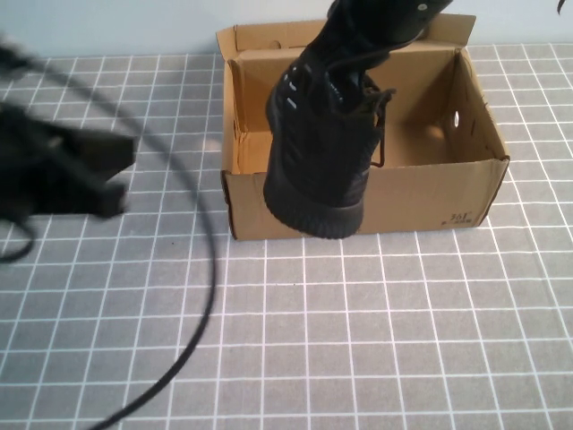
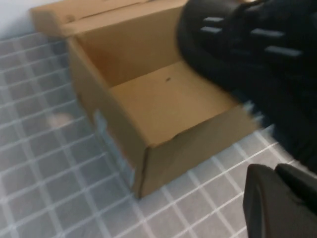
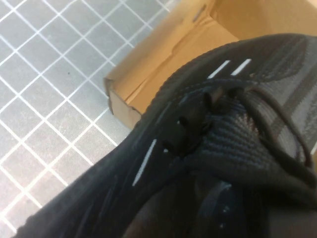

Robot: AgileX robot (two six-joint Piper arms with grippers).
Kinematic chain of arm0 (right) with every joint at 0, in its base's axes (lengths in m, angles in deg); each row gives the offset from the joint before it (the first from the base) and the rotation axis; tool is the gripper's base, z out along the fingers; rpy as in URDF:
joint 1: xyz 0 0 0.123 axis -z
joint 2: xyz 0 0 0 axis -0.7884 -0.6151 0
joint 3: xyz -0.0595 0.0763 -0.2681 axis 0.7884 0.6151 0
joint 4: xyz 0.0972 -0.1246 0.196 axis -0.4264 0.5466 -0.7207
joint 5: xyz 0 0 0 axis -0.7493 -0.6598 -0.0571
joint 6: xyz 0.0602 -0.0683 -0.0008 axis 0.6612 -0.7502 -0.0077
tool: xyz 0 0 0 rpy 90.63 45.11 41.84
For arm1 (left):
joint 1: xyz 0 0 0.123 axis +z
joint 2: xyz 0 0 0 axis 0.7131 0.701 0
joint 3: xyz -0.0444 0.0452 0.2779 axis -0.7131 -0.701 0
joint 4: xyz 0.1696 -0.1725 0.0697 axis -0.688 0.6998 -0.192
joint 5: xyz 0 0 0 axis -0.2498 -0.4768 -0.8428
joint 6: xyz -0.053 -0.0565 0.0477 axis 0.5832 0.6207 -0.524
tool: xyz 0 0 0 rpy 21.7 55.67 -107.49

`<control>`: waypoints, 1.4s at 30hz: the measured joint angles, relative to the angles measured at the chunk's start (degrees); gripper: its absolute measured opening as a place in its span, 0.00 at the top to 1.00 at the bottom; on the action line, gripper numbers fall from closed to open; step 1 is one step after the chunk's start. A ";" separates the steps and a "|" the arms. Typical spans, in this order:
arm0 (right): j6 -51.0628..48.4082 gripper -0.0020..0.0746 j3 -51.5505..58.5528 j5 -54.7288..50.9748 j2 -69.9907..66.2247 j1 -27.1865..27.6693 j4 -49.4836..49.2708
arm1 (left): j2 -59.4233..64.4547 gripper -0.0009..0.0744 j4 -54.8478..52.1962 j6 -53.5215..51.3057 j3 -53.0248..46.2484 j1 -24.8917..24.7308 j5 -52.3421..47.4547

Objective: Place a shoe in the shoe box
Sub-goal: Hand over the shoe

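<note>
right gripper (image 1: 372,36) clamped on the shoe (image 1: 324,143) at its heel end, up top over the far side of the shoe box (image 1: 448,193); shoe dangling below it, toe and sole down, hanging in front of the box's near wall, not inside. laces loose off the right side of the shoe. box open, flaps up, round hole in its right end wall. left gripper (image 1: 89,175) closed on nothing, moving fast well left of the box over the grid mat (image 1: 358,340), black cable (image 1: 201,296) looping across the mat beside it
</note>
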 joint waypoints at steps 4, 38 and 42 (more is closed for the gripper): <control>0.09 0.98 -0.80 -0.04 -1.67 2.35 -3.26 | 8.41 0.99 0.01 -1.42 7.55 -6.17 0.76; 0.27 0.98 -2.00 -0.04 -3.02 8.13 -4.57 | 30.04 0.17 -6.57 -0.16 22.82 -25.06 6.67; 0.27 0.98 -2.00 -0.04 -3.02 8.13 -4.57 | 31.69 0.17 -6.67 -0.16 22.82 -25.06 9.87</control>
